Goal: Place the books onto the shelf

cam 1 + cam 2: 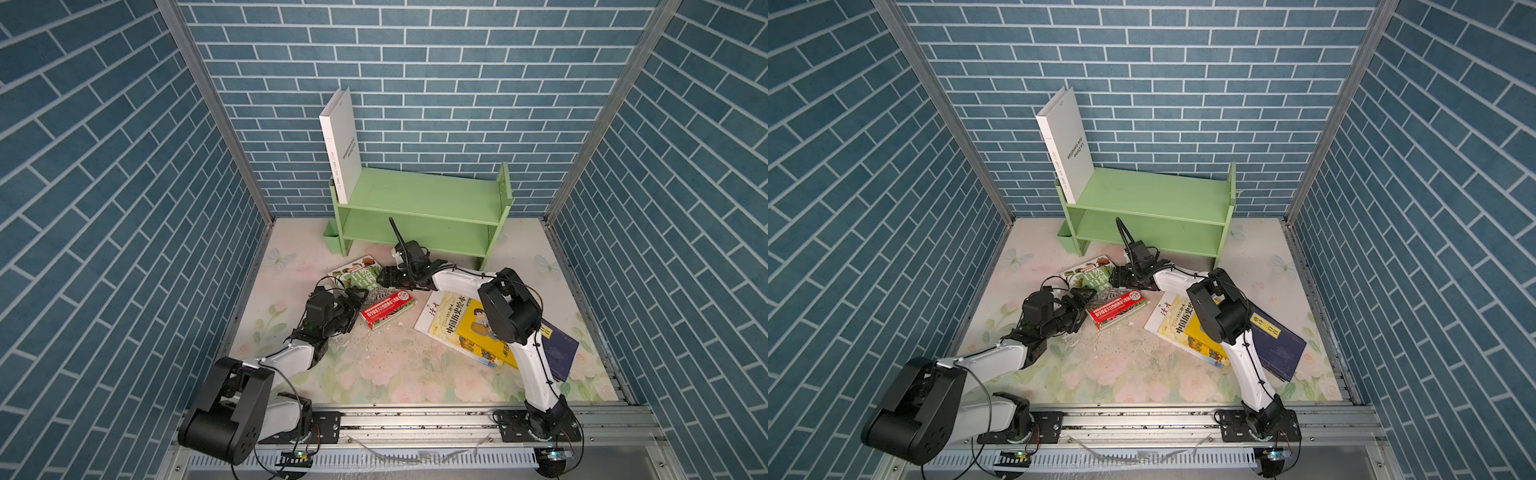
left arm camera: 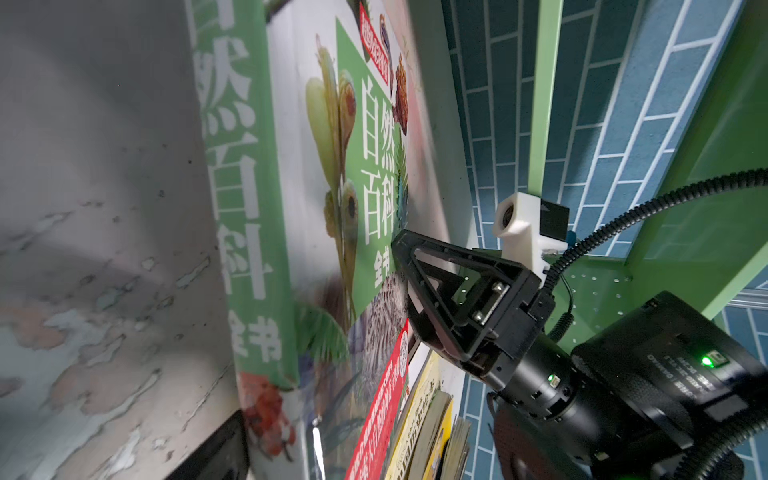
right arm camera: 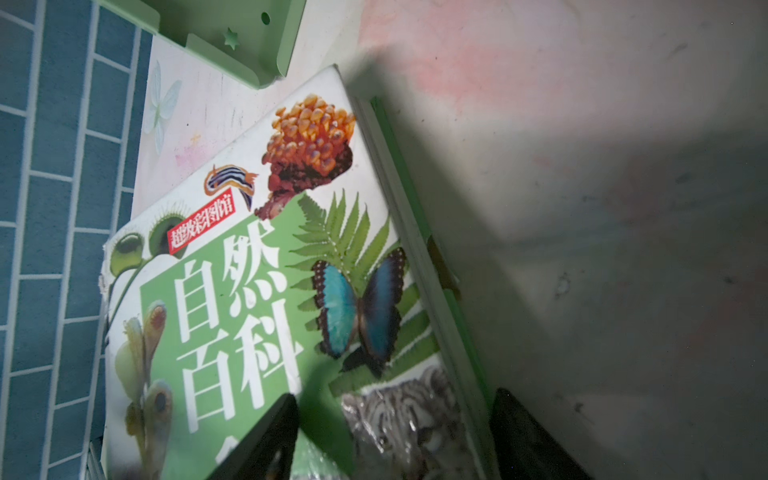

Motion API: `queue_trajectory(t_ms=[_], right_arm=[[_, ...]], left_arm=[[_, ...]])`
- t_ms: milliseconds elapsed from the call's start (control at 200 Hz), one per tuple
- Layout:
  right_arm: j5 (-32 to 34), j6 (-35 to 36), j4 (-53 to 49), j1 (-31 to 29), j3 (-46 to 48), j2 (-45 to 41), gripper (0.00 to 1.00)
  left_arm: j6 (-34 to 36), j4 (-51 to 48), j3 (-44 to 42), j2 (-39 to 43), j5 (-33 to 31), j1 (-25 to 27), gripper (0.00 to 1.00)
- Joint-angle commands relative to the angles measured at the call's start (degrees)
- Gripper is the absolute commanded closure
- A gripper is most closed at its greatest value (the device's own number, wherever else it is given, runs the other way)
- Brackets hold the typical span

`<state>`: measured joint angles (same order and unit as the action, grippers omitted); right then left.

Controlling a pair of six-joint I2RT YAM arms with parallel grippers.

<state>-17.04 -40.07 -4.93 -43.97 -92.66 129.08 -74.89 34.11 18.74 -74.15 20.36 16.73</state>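
Words we read on the green-and-red book (image 3: 249, 311) say 自然百科; left gripper (image 1: 358, 307) spread wide, right gripper (image 3: 395, 399) part shut.

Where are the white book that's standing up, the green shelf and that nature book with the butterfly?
Tall plain white book (image 1: 347, 133), in a top view, front cover.
Light green wooden shelf (image 1: 424, 187), in a top view, bare upper board.
Green-and-red nature encyclopedia (image 3: 249, 291), right wrist view, green title panel.

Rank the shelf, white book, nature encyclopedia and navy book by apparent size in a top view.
1. shelf
2. white book, nature encyclopedia: alike, unranked
3. navy book, partly hidden by the right arm
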Motion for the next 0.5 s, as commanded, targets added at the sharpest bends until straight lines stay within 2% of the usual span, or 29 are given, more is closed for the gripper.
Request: queue_trajectory(t_ms=[0, 105, 250, 350, 495], right_arm=[[-9.4, -5.1, -3.8, -3.6, 2.4, 2.2, 0.27], [-9.7, -5.4, -3.3, -3.6, 2.7, 2.2, 0.27], [-9.5, -5.5, -3.1, -3.6, 3.2, 2.0, 0.27], [-9.2, -5.4, -3.3, -3.6, 3.6, 1.7, 0.27], [-8.6, -5.2, -3.6, -3.6, 3.9, 1.3, 0.27]], left_arm=[[-4.7, 27.0, 3.2, -0.8, 6.9, 1.2, 0.10], [-6.7, 31.8, 2.7, -2.3, 6.4, 1.2, 0.11], [-6.1, 28.8, 3.3, -1.7, 6.9, 1.2, 0.12], [-4.3, 22.4, 3.8, -0.4, 7.4, 1.2, 0.15], [0.1, 6.6, 6.1, 2.5, 8.7, 1.2, 0.31]])
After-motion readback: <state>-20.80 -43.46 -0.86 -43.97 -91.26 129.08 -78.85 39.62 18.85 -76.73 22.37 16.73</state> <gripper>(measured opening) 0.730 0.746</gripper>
